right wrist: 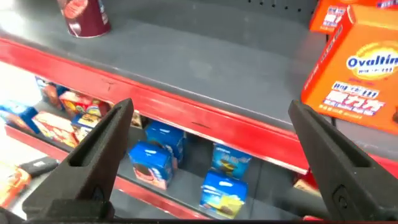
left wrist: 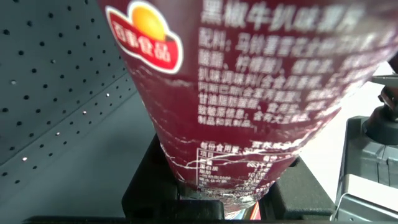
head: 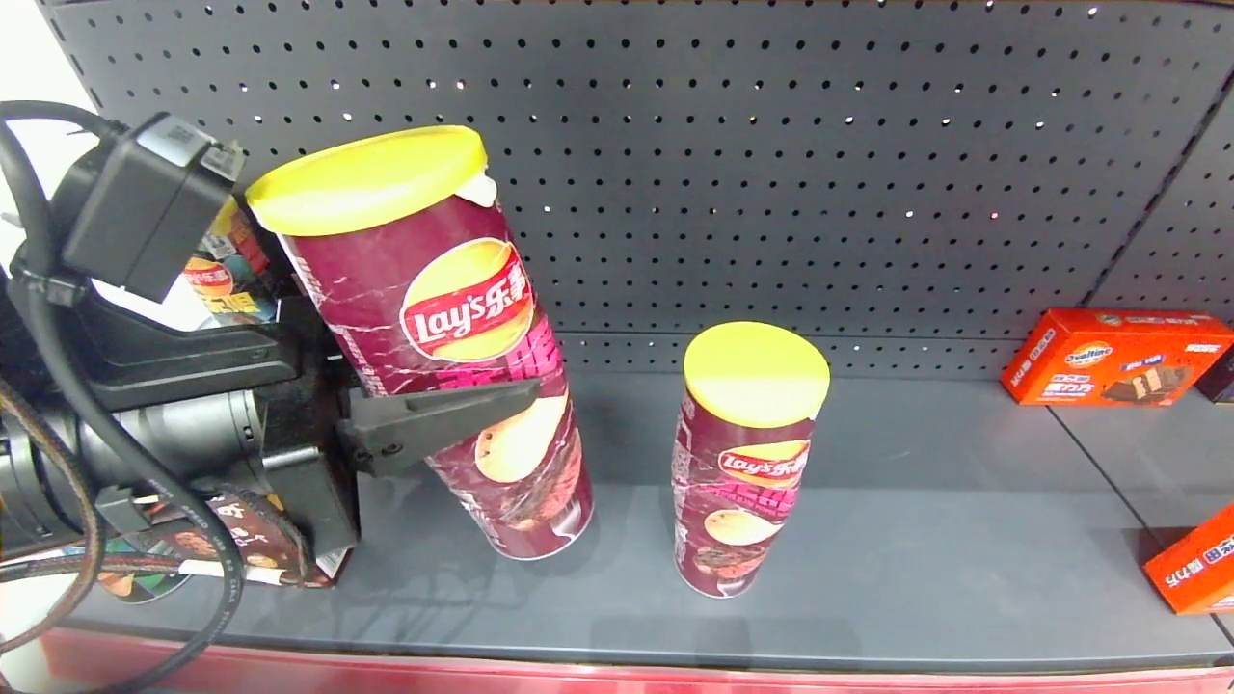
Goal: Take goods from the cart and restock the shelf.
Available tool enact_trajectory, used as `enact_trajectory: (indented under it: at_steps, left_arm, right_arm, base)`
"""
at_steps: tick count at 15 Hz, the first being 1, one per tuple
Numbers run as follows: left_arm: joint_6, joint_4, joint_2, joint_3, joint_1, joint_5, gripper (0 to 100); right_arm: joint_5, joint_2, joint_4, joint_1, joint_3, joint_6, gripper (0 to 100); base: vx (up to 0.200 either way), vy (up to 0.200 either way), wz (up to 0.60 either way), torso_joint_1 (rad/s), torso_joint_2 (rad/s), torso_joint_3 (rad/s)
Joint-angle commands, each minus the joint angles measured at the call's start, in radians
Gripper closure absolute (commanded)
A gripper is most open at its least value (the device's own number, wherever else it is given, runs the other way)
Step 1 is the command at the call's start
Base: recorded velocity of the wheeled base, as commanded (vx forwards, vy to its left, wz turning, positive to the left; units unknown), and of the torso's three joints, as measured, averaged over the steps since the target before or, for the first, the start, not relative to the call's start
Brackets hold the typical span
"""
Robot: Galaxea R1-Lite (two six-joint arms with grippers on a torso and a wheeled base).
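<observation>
Chip can (head: 434, 328), held: tilted, base low over the shelf (head: 916, 540), clamped mid-body in the left gripper (head: 453, 405). Handling advice: bring upright, settle the base flat beside the standing can (head: 742, 463), then release. Right gripper (right wrist: 210, 106): wide open, empty. Count: chip cans, two; orange boxes (head: 1113, 357), two.

Logo badges mark the held can (head: 453, 318), the standing can (head: 747, 463) and the orange box (head: 1118, 359); finer print seems mostly unreadable.
</observation>
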Motion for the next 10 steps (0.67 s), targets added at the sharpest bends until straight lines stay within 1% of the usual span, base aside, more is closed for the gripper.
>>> enact_trajectory:
  at_steps: [1, 2, 3, 4, 5, 6, 7, 8, 9, 10]
  left_arm:
    - [-0.001, -0.001, 0.019, -0.006, 0.001, -0.001, 100]
    - [-0.001, -0.001, 0.019, -0.006, 0.001, -0.001, 100]
    - [-0.001, -0.001, 0.019, -0.004, 0.001, -0.001, 100]
    - [-0.001, -0.001, 0.019, -0.004, 0.001, -0.001, 100]
    - [-0.001, -0.001, 0.017, -0.006, 0.003, -0.002, 100]
    - [-0.001, -0.001, 0.017, -0.004, 0.001, -0.002, 100]
    - [-0.001, -0.001, 0.019, -0.006, 0.001, -0.002, 100]
    - [-0.001, -0.001, 0.019, -0.007, -0.001, -0.002, 100]
    - [-0.002, -0.001, 0.017, -0.006, 0.001, -0.002, 100]
    - [-0.002, -0.001, 0.013, -0.007, 0.001, -0.002, 100]
  right_arm:
    - [-0.003, -0.001, -0.001, 0.0, 0.003, -0.009, 0]
    - [-0.04, -0.001, -0.001, -0.001, 0.001, -0.013, 0]
    - [-0.146, -0.001, -0.001, -0.001, 0.003, -0.013, 0]
    - [-0.158, -0.001, -0.001, -0.001, 0.003, -0.013, 0]
    - [-0.201, -0.001, -0.003, -0.001, 0.003, -0.006, 0]
    - [-0.126, -0.001, -0.003, -0.001, 0.003, -0.011, 0]
    - [-0.01, -0.001, 0.002, -0.001, 0.001, -0.011, 0]
    - [0.015, -0.001, 0.01, -0.001, -0.002, -0.006, 0]
    - [-0.019, -0.001, 0.02, -0.001, -0.007, -0.003, 0]
    - [-0.189, -0.001, 0.025, -0.003, -0.007, -0.003, 0]
  base:
    - [0.0, 0.0, 0.0, 0.0, 0.0, 0.0]
    - [0.0, 0.0, 0.0, 0.0, 0.0, 0.0]
    - [0.0, 0.0, 0.0, 0.0, 0.0, 0.0]
    - [0.0, 0.0, 0.0, 0.0, 0.0, 0.0]
    - [0.0, 0.0, 0.0, 0.0, 0.0, 0.0]
    - [0.0, 0.0, 0.0, 0.0, 0.0, 0.0]
    - [0.0, 0.0, 0.0, 0.0, 0.0, 0.0]
    - [0.0, 0.0, 0.0, 0.0, 0.0, 0.0]
    - [0.0, 0.0, 0.0, 0.0, 0.0, 0.0]
    - [0.0, 0.0, 0.0, 0.0, 0.0, 0.0]
